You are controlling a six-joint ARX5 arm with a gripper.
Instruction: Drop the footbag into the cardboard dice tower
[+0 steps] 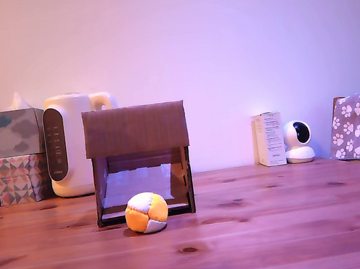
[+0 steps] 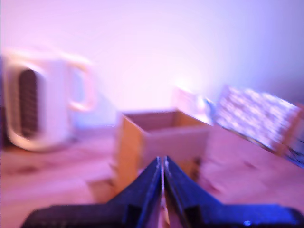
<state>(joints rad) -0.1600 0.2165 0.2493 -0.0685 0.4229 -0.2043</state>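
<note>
With its jaws pressed together and empty, the pincer faces the cardboard dice tower ahead, so it should spread wide and descend squarely over the footbag lying on the tabletop before the tower's front opening.

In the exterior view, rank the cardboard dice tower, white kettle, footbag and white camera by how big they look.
1. cardboard dice tower
2. white kettle, partly hidden behind the tower and farther back, so its true size may be closer
3. footbag and white camera look about alike; the footbag sits nearer, so unranked.
</note>
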